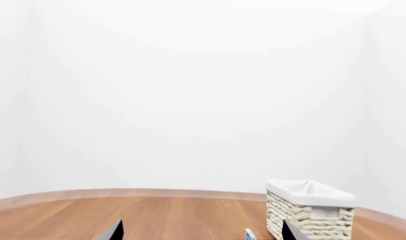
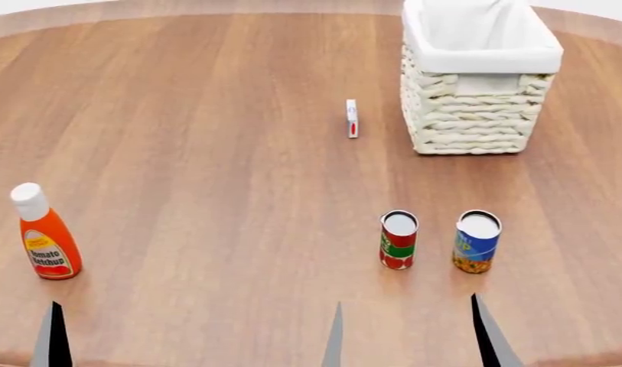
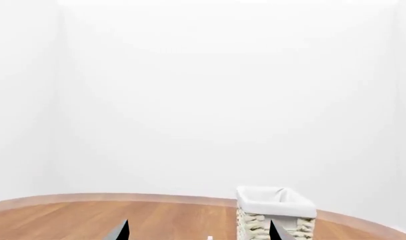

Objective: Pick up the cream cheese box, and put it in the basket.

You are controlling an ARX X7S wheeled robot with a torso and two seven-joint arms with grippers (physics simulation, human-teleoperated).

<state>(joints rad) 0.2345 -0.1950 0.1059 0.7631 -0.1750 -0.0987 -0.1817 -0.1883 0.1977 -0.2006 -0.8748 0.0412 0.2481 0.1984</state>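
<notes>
The cream cheese box (image 2: 353,118) stands on its thin edge on the round wooden table, just left of the wicker basket (image 2: 464,122) at the far right. The box also shows in the left wrist view (image 1: 249,234) and the right wrist view (image 3: 209,238), far ahead of the jaws. The basket shows there too, in the left wrist view (image 1: 312,220) and the right wrist view (image 3: 276,205). My left gripper (image 1: 203,232) and right gripper (image 3: 199,232) are both open and empty, near the table's front edge. Their fingertips (image 2: 53,340) show along the head view's lower edge.
A red-and-green can (image 2: 398,239) and a blue-and-orange can (image 2: 477,241) stand upright at the front right, between the grippers and the basket. A ketchup bottle (image 2: 45,243) stands at the front left. The table (image 2: 188,153) is round with a curved far edge.
</notes>
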